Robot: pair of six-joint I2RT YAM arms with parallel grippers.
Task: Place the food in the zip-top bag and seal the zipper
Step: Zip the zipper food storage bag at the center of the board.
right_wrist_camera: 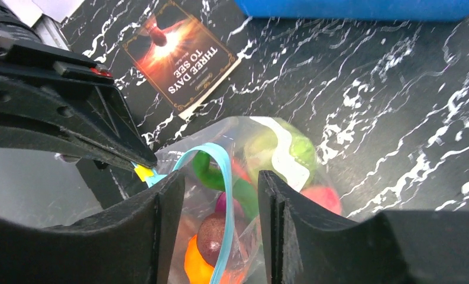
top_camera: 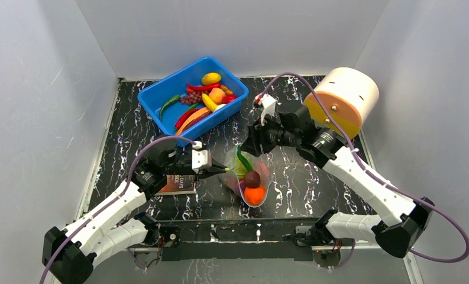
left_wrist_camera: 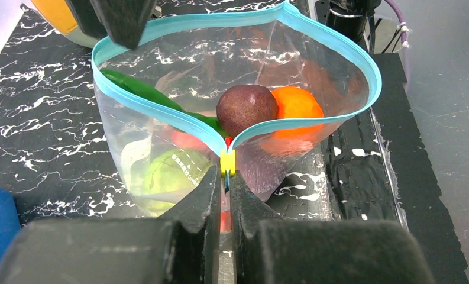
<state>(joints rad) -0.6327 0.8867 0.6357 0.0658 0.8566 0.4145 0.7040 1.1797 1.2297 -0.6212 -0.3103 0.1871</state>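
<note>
Tools: two, one on each arm
Left tool (left_wrist_camera: pixel 226 180): clenched on the yellow tab (left_wrist_camera: pixel 227 161) at the left end of the zipper (left_wrist_camera: pixel 375 83); the jaws are pressed together with only the tab between them
Right tool (right_wrist_camera: pixel 220 177): released; its jaws stand apart above the far side of the bag's mouth; one run of the blue-green strip passes between them and is not pinched
Zip-top bag (left_wrist_camera: pixel 125 142): one; we see it on the tabletop (top_camera: pixel 314 189) in the near middle, between the two tools; its mouth gapes in a wide loop
Zipper: one strip; its two lips are apart except at the left end, where they meet at the tab
Food in the bag: we count five pieces for sure; one orange (left_wrist_camera: pixel 297 103); one purple round piece (left_wrist_camera: pixel 246 106) touching it; one green bean (left_wrist_camera: pixel 137 87) lying across the mouth; one green cabbage (left_wrist_camera: pixel 167 177) low on the left; one red piece (left_wrist_camera: pixel 187 141) beside the cabbage
Blue bin (top_camera: pixel 155 94): one, far left of the bag and well apart from it; it holds a heap of toy pieces (top_camera: pixel 203 100) that overlap too much for us to count
Book (right_wrist_camera: pixel 184 56): one, flat on the tabletop left of the bag, under the left arm
Cylinder (top_camera: pixel 344 97): one, cream with an orange face, at the far right
</note>
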